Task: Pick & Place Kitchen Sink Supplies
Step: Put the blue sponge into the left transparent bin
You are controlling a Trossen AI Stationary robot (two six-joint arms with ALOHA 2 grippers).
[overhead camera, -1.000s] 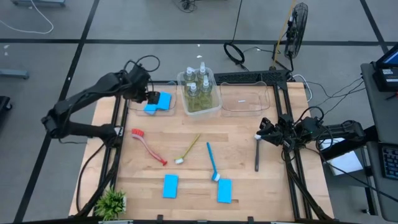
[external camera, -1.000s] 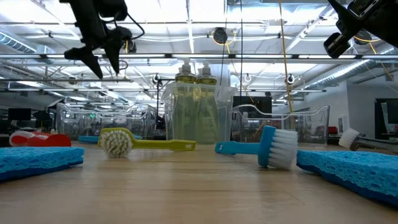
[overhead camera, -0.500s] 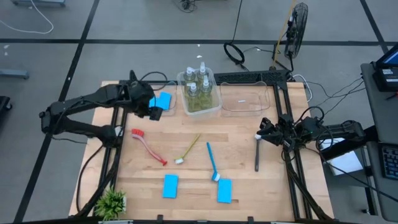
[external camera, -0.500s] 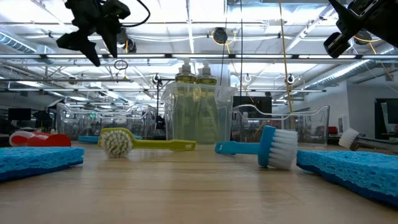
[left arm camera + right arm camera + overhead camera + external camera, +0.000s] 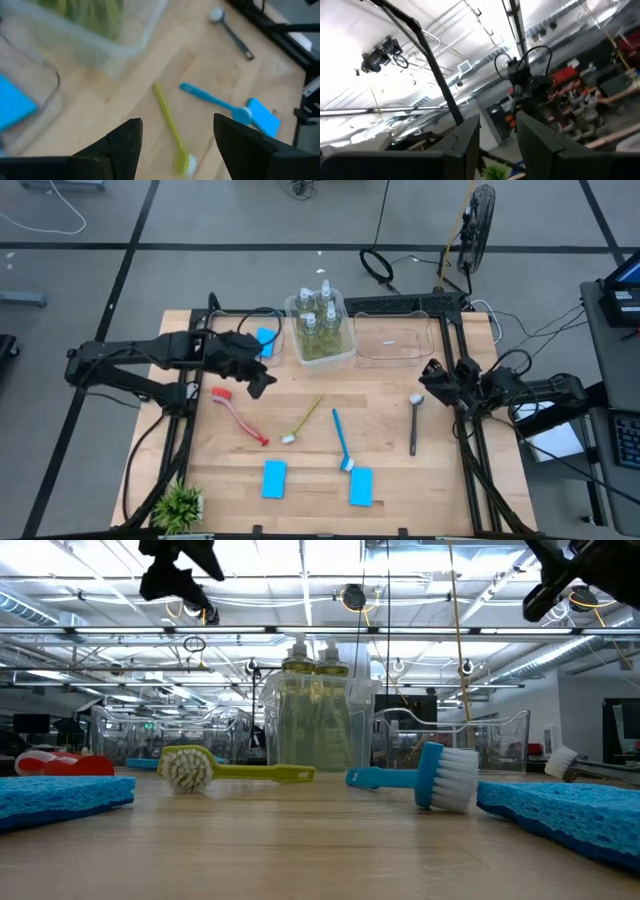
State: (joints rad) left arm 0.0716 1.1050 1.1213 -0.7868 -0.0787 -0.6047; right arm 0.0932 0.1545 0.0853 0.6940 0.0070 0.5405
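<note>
The left gripper [image 5: 262, 380] is hanging above the wooden table [image 5: 390, 480], fingers spread apart with nothing between them. Just beside it, toward the left edge, the red brush [image 5: 237, 414] is lying flat. A little farther out, the yellow-green brush [image 5: 303, 420] is lying slantwise, and past that the blue brush [image 5: 341, 439] is sitting with its bristles by a blue sponge [image 5: 361, 486]. Another sponge [image 5: 274, 478] is resting near the front edge, well apart from the gripper.

Behind the gripper, two more sponges are sitting in a clear bin [image 5: 280, 330]. Next to it, four pump bottles [image 5: 320, 320] are standing upright in the middle bin [image 5: 345, 352]; a third bin [image 5: 390, 345] is standing beyond that. A potted plant [image 5: 180, 505] is sitting at the front left corner.

Nothing is lying between the left gripper and the brushes.

Across the table, the grey brush [image 5: 414, 423] is lying just beside the right gripper [image 5: 432, 375], which is waiting at the right edge, tilted up toward the ceiling, fingers apart and empty.

A fan [image 5: 480, 225] and cables are showing on the grey floor beyond the table. The left arm is stretching low and nearly level from the left side.
</note>
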